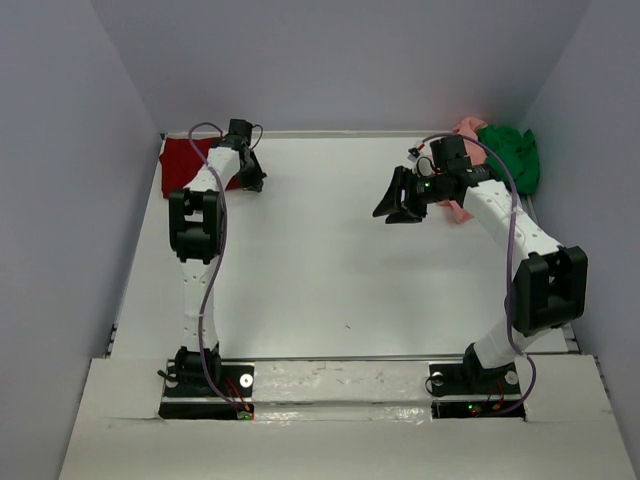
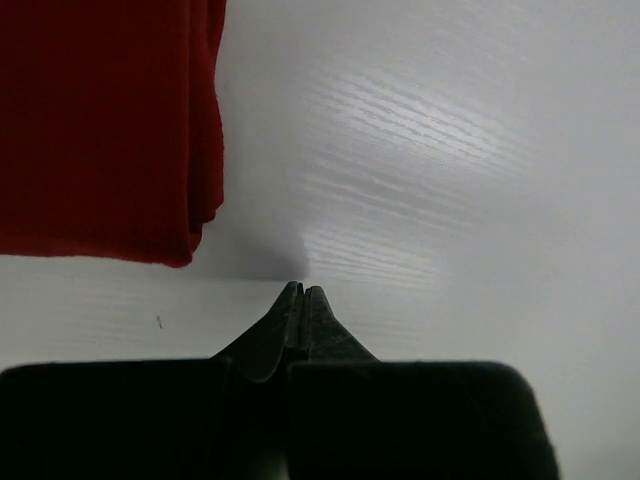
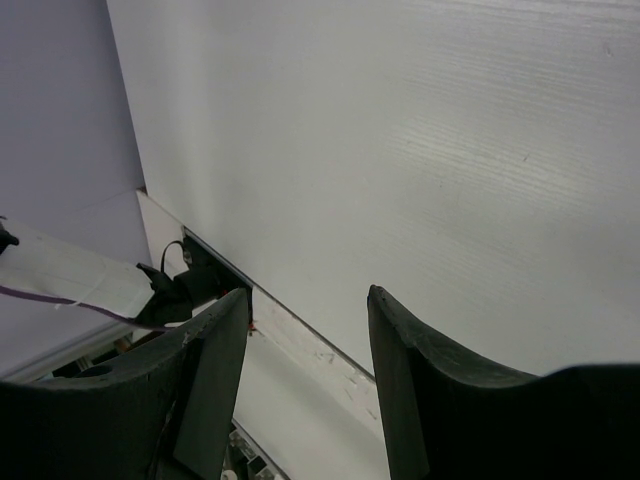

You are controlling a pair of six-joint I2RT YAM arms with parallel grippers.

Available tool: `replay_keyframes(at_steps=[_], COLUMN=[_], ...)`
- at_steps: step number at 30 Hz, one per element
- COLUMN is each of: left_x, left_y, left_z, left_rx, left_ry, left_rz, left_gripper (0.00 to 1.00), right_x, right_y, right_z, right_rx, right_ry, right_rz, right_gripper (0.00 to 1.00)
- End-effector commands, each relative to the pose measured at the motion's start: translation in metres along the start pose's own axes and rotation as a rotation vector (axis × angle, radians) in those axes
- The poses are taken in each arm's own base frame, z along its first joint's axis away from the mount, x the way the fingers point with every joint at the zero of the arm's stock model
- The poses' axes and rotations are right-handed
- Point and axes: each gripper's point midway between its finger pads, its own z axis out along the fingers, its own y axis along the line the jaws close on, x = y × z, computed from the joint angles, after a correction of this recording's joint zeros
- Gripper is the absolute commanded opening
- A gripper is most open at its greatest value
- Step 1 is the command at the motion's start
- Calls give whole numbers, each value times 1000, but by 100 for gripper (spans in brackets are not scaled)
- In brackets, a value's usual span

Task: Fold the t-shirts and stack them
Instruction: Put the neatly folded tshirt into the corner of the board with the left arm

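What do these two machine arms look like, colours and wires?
The left arm and right arm are white tubes with chunky black joints, a thin purple cable looping along each. The left pincer and right pincer have black tapering fingers. Black bases carry small lights.

1. You face a lab-style robot cell: bare pale walls (image 1: 330, 60) enclose a white table (image 1: 320, 280).
2. Lower frame: left arm base (image 1: 205, 385) and right arm base (image 1: 475, 385) bolted down, purple cables (image 1: 203, 340) exposed.
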Motion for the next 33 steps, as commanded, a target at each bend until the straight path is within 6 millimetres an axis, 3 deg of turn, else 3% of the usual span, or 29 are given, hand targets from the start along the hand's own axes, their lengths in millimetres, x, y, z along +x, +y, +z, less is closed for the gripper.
replay_keyframes(at_steps=[1,8,20,33], left_x=[-17,-40,-72,-86], left_y=[-6,13,66,71], left_z=[-5,2,0,15], left_rx=[24,2,-51,-38], left_ry=[-20,-48,-88,-120], left_rz=[-12,-55,-119,-129], left_gripper=[0,0,0,0], right_x=[-6,-5,-7,-3], right_y=[12,13,13,10], right_z=[-12,-13,-10,-8], right_rx=[-35,-37,-42,-39], right_ry=[-51,-54,-44,-32], right_rz=[-40,-43,-37,-27], right_gripper=[57,56,57,57])
